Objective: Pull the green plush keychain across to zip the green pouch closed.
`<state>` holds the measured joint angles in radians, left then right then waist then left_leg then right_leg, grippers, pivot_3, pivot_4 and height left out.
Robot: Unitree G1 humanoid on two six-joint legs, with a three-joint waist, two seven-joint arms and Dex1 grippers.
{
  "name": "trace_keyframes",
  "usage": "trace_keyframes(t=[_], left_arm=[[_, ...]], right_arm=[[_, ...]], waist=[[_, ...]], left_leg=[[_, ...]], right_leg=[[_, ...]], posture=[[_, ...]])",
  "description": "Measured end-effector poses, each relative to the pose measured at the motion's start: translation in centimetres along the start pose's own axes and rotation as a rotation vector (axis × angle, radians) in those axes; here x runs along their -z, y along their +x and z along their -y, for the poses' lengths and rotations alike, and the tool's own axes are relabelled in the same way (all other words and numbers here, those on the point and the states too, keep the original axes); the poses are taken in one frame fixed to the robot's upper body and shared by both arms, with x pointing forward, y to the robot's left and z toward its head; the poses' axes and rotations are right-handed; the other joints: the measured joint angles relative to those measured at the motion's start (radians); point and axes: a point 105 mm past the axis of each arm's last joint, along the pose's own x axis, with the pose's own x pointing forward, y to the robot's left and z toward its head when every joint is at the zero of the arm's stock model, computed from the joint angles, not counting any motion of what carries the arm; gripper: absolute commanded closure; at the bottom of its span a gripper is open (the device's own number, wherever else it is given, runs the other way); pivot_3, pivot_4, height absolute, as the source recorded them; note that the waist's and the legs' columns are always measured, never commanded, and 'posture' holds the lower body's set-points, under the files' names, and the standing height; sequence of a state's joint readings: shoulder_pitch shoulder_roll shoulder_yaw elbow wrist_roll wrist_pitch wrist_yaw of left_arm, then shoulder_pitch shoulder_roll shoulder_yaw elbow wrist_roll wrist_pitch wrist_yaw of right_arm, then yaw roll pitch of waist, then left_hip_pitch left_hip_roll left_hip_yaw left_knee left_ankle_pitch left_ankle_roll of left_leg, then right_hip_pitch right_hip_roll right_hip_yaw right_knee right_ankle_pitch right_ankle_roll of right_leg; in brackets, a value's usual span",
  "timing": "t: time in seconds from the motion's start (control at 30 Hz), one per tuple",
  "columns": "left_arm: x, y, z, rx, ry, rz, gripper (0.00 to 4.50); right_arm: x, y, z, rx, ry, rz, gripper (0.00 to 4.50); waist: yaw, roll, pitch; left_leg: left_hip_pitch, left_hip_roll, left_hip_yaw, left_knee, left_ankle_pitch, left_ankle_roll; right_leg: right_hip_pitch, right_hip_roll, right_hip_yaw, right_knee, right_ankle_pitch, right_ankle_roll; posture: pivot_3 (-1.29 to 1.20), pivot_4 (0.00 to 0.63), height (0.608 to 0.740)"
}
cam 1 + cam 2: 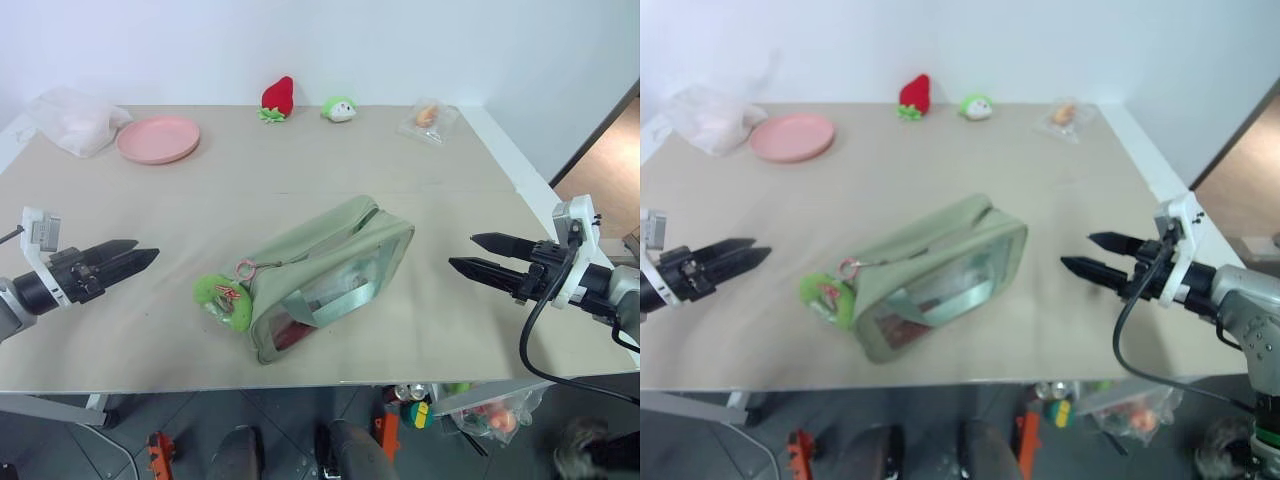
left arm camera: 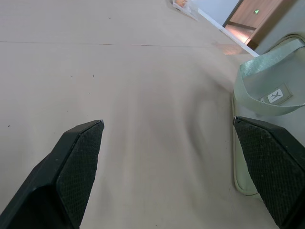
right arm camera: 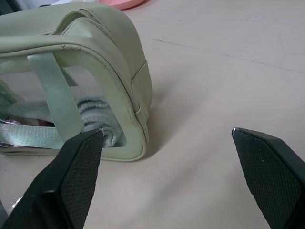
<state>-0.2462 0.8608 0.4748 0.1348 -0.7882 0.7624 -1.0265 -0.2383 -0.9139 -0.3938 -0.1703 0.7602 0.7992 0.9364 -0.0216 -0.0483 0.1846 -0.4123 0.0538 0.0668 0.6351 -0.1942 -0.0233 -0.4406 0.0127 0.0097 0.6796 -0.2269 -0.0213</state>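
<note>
Green pouch [image 1: 325,275] mid-tabletop [image 1: 450,180], green plush keychain [image 1: 223,299] touching its near-left end; left claw [image 1: 145,255] and right claw [image 1: 462,252] level, flanking pouch, both spread wide, empty; pouch contents unclear

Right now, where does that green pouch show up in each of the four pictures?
Left eye view: the green pouch lies mid-table, between both grippers.
Right eye view: mid-table again, a bit further left.
Left wrist view: its end and strap at the right edge.
Right wrist view: upper left, clear panel facing the camera.
Shared landmark: its green webbing strap.
</note>
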Motion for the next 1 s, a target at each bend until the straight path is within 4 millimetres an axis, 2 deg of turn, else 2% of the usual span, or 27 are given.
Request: trace_keyframes(t=[0.37, 0.43, 0.57, 0.63, 0.7, 0.83, 1.0], left_arm=[[-0.5, 0.9, 1.8, 0.076, 0.025, -0.002, 0.0], [-0.9, 1.1, 2.9, 0.13, 0.056, 0.009, 0.0], [-2.4, 1.4, 5.7, 0.277, 0.137, 0.05, 0.0], [-4.4, 1.8, 8.1, 0.412, 0.163, 0.095, 0.0], [-5.8, 1.8, 9.9, 0.495, 0.219, 0.107, 0.0], [-6.0, 1.9, 11.2, 0.567, 0.23, 0.096, 0.0], [-5.9, 2.5, 13.0, 0.66, 0.27, 0.056, 0.0]], right_arm=[[0.1, 1.0, 0.0, -0.034, -0.015, -0.028, 0.05], [0.3, 1.2, -0.1, -0.056, -0.022, -0.049, 0.05], [-1.5, 1.9, -0.2, -0.112, -0.092, -0.058, 0.05], [-3.6, 3.3, -0.8, -0.198, -0.175, -0.057, 0.05], [-4.6, 4.4, -1.7, -0.275, -0.251, -0.076, 0.05], [-3.6, 6.2, -1.9, -0.367, -0.266, -0.151, 0.05], [-2.8, 9.2, -3.7, -0.53, -0.337, -0.222, 0.05]], waist=[[0.0, 0.0, 0.0], [0.0, 0.0, 0.0], [-0.003, 0.001, 0.0], [-0.005, 0.0, 0.001], [-0.005, 0.0, 0.001], [-0.006, 0.0, 0.001], [-0.01, 0.0, 0.001]], left_leg=[[0.0, 0.0, 0.0, 0.0, 0.0, 0.0], [0.0, 0.0, 0.0, 0.0, 0.0, 0.0], [0.0, 0.0, 0.001, 0.001, 0.0, 0.0], [0.0, -0.001, 0.001, 0.002, 0.0, 0.0], [0.002, -0.001, 0.0, 0.001, 0.0, 0.0], [0.0, -0.001, 0.0, -0.001, 0.0, 0.0], [-0.002, 0.0, -0.001, -0.001, 0.0, 0.0]], right_leg=[[0.0, 0.0, 0.0, 0.0, 0.0, 0.0], [0.0, 0.0, 0.0, 0.0, 0.0, 0.0], [-0.001, 0.0, 0.001, 0.0, 0.001, 0.0], [-0.001, 0.002, 0.0, 0.0, 0.002, -0.001], [0.001, 0.003, 0.0, 0.0, 0.001, -0.001], [-0.001, 0.003, 0.0, 0.0, 0.0, -0.003], [-0.001, 0.004, -0.001, 0.0, -0.001, -0.003]], posture=[[0.0, 0.15, 0.74], [0.0, 0.15, 0.74], [0.0, 0.15, 0.74], [0.0, 0.15, 0.74], [0.0, 0.15, 0.74], [0.0, 0.15, 0.74], [0.0, 0.15, 0.74]])
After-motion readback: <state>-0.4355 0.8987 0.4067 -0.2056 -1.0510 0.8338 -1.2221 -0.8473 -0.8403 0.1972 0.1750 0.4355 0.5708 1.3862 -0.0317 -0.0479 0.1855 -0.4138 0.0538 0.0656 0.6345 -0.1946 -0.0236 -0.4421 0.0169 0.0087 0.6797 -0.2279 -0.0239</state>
